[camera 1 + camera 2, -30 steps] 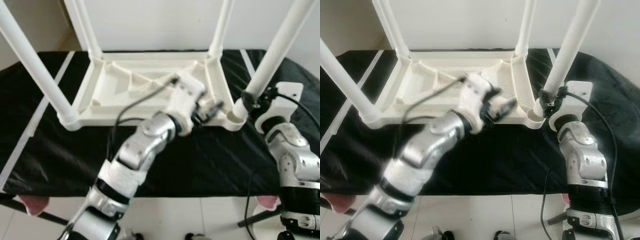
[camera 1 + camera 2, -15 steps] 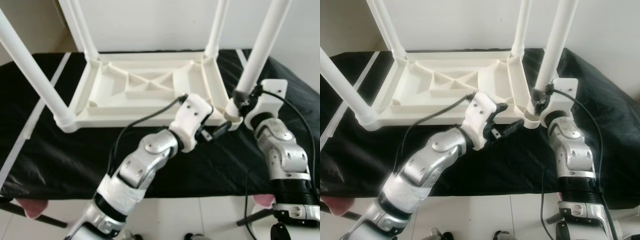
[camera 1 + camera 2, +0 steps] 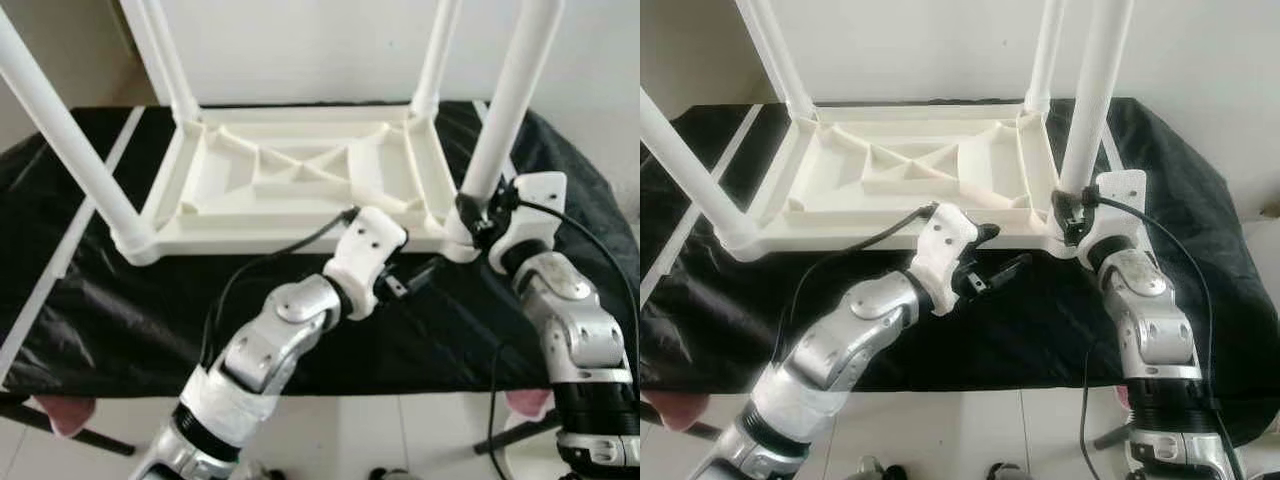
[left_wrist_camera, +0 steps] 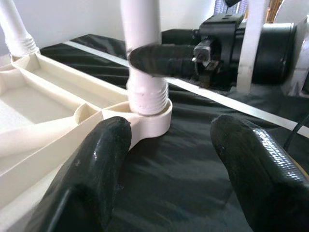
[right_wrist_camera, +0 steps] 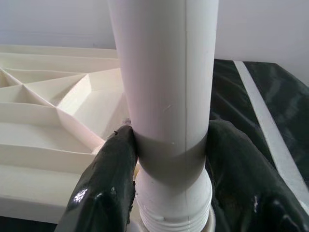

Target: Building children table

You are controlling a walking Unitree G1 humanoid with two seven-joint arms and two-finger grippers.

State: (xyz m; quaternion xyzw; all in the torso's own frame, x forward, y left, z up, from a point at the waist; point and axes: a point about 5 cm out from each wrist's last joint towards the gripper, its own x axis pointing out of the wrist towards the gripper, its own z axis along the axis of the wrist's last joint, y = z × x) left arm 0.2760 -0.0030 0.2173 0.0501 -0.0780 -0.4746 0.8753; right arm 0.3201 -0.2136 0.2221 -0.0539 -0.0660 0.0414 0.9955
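Your right gripper (image 5: 166, 183) was clamped around the near-right table leg (image 3: 505, 110) just above its threaded socket, the leg's long axis standing upright from the upturned white tabletop (image 3: 300, 180). Your left gripper (image 4: 169, 164) hovered spread and empty just beside that corner, the leg straight ahead.

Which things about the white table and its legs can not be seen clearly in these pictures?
- Top ends of all four legs: cut off by the upper edge of both eye views.
- Tabletop upper face: lies face down on the black cloth.
- Left gripper: open, holding nothing.
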